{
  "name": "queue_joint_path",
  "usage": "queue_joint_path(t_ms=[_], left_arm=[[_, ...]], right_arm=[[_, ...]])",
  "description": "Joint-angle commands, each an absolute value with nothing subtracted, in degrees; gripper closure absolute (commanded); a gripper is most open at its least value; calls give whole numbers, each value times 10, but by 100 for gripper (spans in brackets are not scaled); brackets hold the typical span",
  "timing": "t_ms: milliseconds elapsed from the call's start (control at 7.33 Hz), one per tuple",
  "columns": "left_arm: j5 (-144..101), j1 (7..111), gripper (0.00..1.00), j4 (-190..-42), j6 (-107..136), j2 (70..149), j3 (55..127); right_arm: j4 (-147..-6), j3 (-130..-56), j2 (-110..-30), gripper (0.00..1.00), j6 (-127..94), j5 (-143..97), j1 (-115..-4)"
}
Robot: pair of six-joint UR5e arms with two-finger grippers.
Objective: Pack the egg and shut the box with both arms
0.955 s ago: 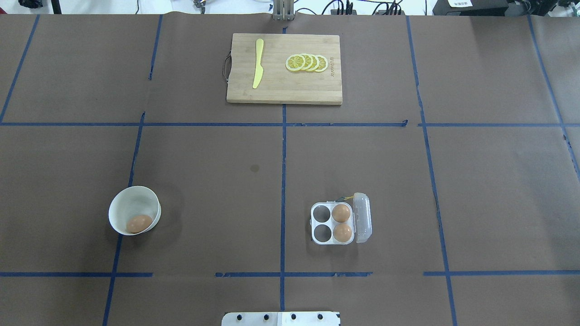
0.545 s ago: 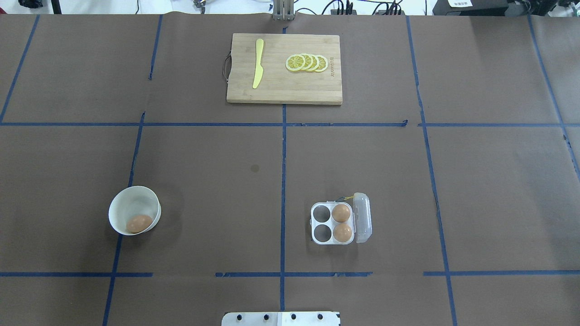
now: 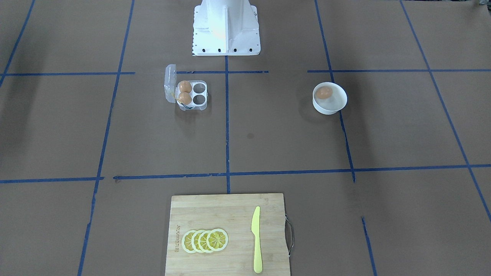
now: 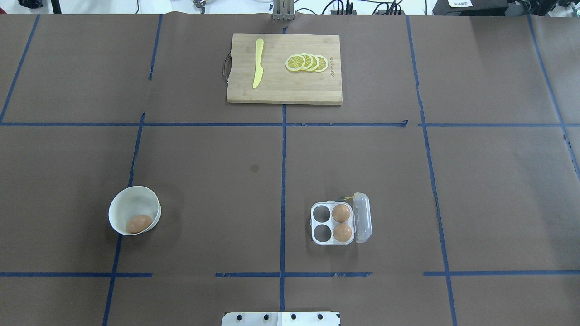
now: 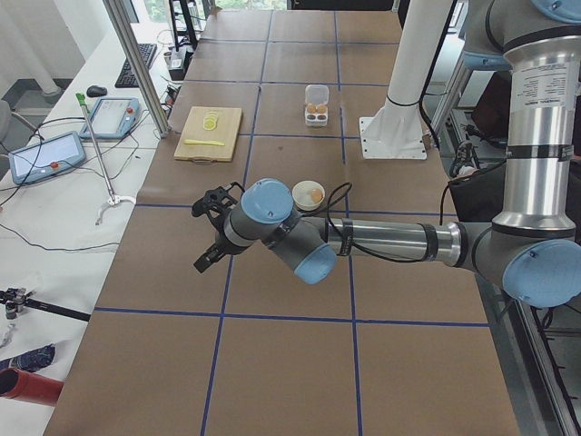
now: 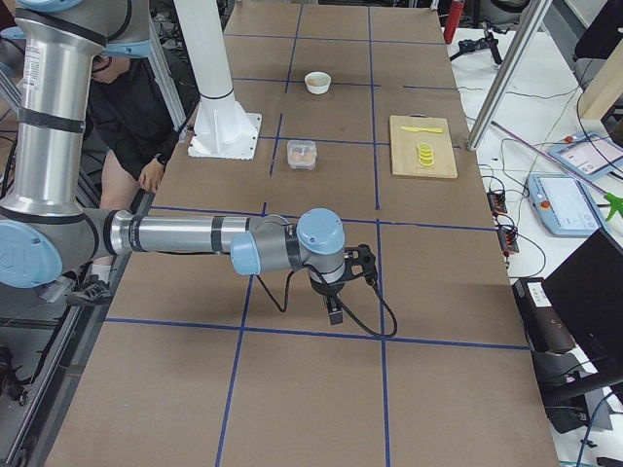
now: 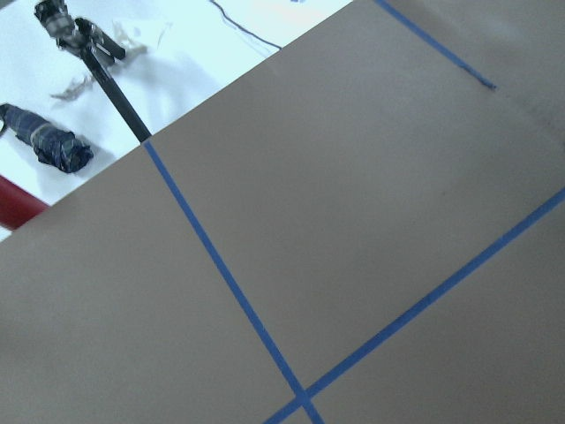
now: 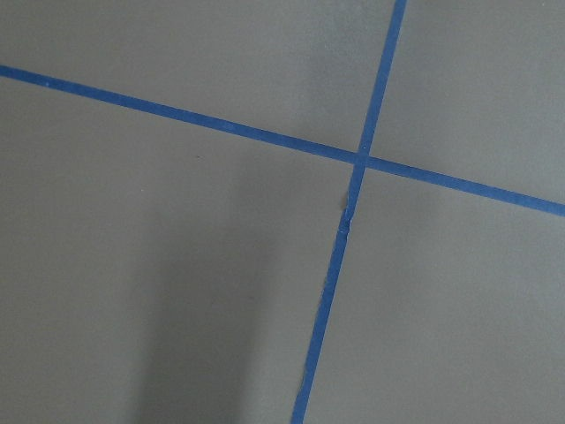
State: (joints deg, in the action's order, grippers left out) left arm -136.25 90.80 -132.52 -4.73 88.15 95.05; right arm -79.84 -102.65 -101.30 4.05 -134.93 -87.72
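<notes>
The tan-brown egg (image 4: 139, 223) lies in a white bowl (image 4: 118, 203) at the near left; it also shows in the front-facing view (image 3: 325, 92). The clear box (image 4: 317, 240) stands near centre-right with its lid (image 4: 363, 217) open. Two look-alike eggs fill its right cells and the two left cells are empty. Both arms are outside the overhead and front-facing views. The left gripper (image 5: 211, 232) hovers over the table's left end, far from the bowl. The right gripper (image 6: 336, 306) hangs over the right end, far from the box (image 6: 303, 154). Both are open.
A wooden cutting board (image 4: 281, 90) with a yellow knife (image 4: 258, 63) and lemon slices (image 4: 306, 63) lies at the far middle. The white pedestal (image 3: 225, 27) stands at the near edge. Blue tape lines cross the brown paper. A person (image 6: 131, 117) sits behind the right arm.
</notes>
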Motion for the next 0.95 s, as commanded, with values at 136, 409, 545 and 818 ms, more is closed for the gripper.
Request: queue_joint_path(t_ms=[136, 409, 545, 818], left_arm=[[-1413, 821, 0, -1446, 1, 867, 962], [-1411, 712, 0, -1448, 121, 869, 1013], [-1385, 665, 0, -1447, 153, 865, 1039], [-1330, 577, 0, -1446, 205, 841, 1077]], right_arm=[[-798, -1027, -1012, 0, 40, -1358, -877], [-798, -1028, -1014, 0, 40, -1358, -877], [-798, -1027, -1015, 0, 40, -1358, -877], [-798, -1028, -1015, 0, 40, -1358, -877]])
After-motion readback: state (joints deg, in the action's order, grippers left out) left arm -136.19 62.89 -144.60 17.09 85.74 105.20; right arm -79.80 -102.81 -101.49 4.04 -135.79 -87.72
